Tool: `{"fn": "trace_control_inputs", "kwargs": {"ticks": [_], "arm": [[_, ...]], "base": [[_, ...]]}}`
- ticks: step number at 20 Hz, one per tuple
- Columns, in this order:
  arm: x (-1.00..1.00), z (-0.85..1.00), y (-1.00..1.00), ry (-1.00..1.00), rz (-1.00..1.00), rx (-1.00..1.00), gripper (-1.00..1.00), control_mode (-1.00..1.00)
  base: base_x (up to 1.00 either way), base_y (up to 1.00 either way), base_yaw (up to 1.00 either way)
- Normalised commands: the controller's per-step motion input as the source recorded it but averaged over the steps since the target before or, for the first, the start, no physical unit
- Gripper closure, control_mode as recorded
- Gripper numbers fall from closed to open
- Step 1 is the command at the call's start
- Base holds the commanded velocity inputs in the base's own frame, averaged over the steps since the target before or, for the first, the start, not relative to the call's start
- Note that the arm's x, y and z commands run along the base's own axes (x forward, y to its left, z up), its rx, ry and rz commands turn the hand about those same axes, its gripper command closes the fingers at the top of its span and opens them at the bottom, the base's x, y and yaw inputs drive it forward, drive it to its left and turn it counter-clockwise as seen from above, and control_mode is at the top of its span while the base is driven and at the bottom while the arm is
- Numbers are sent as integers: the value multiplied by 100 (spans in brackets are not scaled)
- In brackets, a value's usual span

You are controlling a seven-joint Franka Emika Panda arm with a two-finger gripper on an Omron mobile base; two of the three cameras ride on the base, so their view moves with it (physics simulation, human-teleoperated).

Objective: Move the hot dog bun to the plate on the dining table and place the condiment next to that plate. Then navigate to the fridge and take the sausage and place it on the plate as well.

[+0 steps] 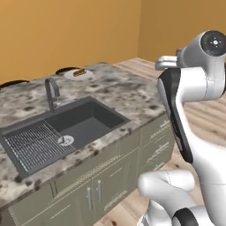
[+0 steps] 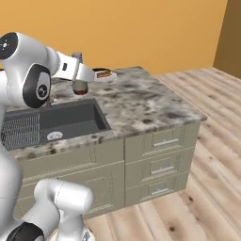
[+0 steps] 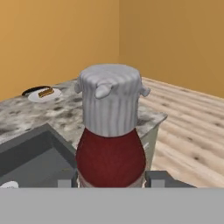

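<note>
One condiment bottle [image 3: 110, 131], dark red body with a ribbed grey cap, is sitting between the gripper [image 3: 111, 178] fingertips [image 3: 66, 179], which are bracketing its body on both sides and pinching it; no label or writing is readable on it. Right base view is showing the same bottle [image 2: 81, 87] held upright in the hand, up in the air over the far edge of the sink [image 2: 70, 120], not touching the counter [image 2: 146, 103]. Hot dog bun [image 1: 79, 73] is lying on a white plate [image 1: 88, 76] at the far end of the marble counter, well apart from the bottle; hand view is showing the same plate [image 3: 54, 95] with the bun [image 3: 45, 92] on it, too small to make out more. Something dark and flat is peeking out just behind the plate, can't tell what. Sink is holding a wire rack [image 1: 33, 145] in its left part and a round drain [image 1: 65, 140] on the basin floor, otherwise bare; curved faucet [image 1: 52, 90] is standing at its back edge. Below the counter, grey-green cabinets with bar-handle drawers [image 2: 162, 164] are facing the wood floor [image 2: 207, 179]. Orange walls are closing off the background.
</note>
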Motion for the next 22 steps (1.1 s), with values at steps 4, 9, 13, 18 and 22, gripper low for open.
{"fn": "trace_control_inputs", "kwargs": {"ticks": [4, 9, 13, 18, 22], "arm": [[0, 0, 0, 0, 0, 0, 100, 100], [0, 0, 0, 0, 0, 0, 100, 100], [0, 0, 0, 0, 0, 0, 100, 100], [0, 0, 0, 0, 0, 0, 100, 100], [0, 0, 0, 0, 0, 0, 100, 100]], "base": [[100, -48, 22], [65, -56, 12], [0, -91, -8], [23, -92, -3], [33, -97, 0]]}}
